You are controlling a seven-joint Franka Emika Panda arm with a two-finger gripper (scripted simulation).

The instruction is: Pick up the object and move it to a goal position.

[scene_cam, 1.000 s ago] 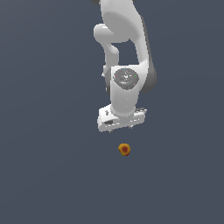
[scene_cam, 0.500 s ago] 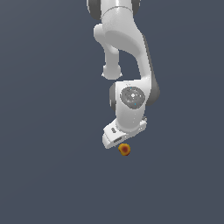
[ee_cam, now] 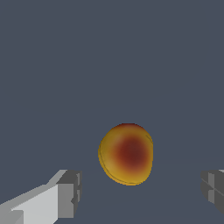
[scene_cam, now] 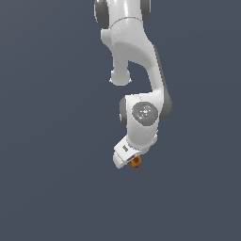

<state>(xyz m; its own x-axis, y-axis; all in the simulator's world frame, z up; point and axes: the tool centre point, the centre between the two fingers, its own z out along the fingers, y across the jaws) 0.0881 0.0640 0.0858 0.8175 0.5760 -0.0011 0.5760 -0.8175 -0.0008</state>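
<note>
Step in hand: approach for grasp, pick not yet made. Wrist view: gripper (ee_cam: 135, 190) spread wide, fingers (ee_cam: 68, 194) standing well apart on either side of ball (ee_cam: 127, 153), no contact visible. Ball, orange-yellow with red patch, sits on flat grey floor (scene_cam: 52, 188), just at gripper's tip in exterior view, toward exterior view's right of it. Farther back, white arm (scene_cam: 136, 61) reaches down. Next move, by judgement: descend so fingers flank ball, close, lift toward goal; no goal marker visible.

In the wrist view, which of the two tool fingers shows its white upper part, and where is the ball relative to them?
The finger with white behind its grey pad; the other finger shows grey only. The ball sits between them, untouched.
</note>
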